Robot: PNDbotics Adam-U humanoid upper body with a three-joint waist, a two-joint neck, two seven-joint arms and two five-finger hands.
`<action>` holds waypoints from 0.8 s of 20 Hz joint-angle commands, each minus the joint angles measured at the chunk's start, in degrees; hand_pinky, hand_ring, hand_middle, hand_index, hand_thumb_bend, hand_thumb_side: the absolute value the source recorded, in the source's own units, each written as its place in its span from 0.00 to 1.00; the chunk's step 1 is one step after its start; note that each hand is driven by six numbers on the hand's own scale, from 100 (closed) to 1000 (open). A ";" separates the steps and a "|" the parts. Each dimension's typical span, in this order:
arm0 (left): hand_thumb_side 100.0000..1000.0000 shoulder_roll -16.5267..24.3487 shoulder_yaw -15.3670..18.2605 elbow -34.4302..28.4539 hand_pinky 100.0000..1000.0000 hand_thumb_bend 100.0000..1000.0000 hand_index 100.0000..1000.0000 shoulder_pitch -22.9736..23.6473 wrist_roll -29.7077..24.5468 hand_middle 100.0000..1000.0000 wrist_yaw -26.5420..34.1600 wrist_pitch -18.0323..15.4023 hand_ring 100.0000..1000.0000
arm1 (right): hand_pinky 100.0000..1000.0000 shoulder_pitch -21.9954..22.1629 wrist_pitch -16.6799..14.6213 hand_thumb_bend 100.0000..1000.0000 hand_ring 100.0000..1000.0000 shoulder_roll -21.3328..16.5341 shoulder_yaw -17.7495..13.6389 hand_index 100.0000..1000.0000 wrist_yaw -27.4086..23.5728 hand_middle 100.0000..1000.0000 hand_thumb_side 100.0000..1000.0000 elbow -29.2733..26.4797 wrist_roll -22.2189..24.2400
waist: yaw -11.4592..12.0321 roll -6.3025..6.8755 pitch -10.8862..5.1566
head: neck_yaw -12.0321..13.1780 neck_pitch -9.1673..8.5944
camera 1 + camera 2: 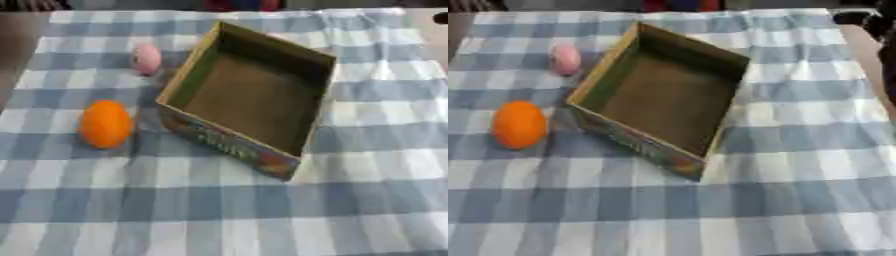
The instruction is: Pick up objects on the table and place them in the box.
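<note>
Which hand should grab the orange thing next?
Left, probably. The orange object and the pink one both lie left of the box, on the left arm's side. Neither hand is clearly visible.

Two objects (106, 123) left of box (249, 95)

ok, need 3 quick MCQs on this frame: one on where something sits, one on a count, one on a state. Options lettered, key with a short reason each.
1. Where is the orange object relative to the box?
A. inside it
B. on the cloth at its left
C. on the cloth at its right

2. How many loose objects lie on the checked cloth outside the box?
A. two
B. four
C. none

3. What state is the box in?
A. closed with a lid
B. tipped on its side
C. open-topped and empty

Key: 1 B, it lies left of the box's near-left corner. 2 A, the orange object and a pink object. 3 C, its bare brown floor shows.
</note>
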 commanded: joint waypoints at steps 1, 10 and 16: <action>0.67 0.77 0.33 -1.11 0.37 0.00 0.83 -0.60 0.04 0.65 0.13 0.06 0.62 | 0.66 -0.35 -0.06 0.00 0.72 -1.07 -0.64 0.85 0.14 0.63 1.00 -0.58 0.06 | -0.04 -0.06 -0.91 | 0.05 0.13; 0.66 1.44 0.14 -1.11 0.38 0.00 0.83 -1.02 -0.26 0.65 0.05 0.49 0.62 | 0.66 -0.31 -0.03 0.00 0.71 -1.02 -0.64 0.85 0.11 0.63 1.00 -0.58 0.13 | 0.07 -0.12 -1.06 | 0.58 -0.39; 0.64 5.25 -0.49 -1.11 0.38 0.00 0.85 -3.94 -3.22 0.65 -5.39 3.99 0.63 | 0.65 -0.34 -0.03 0.00 0.70 -0.99 -0.56 0.85 0.07 0.63 1.00 -0.57 0.16 | -0.09 -0.16 -1.28 | 0.93 -0.07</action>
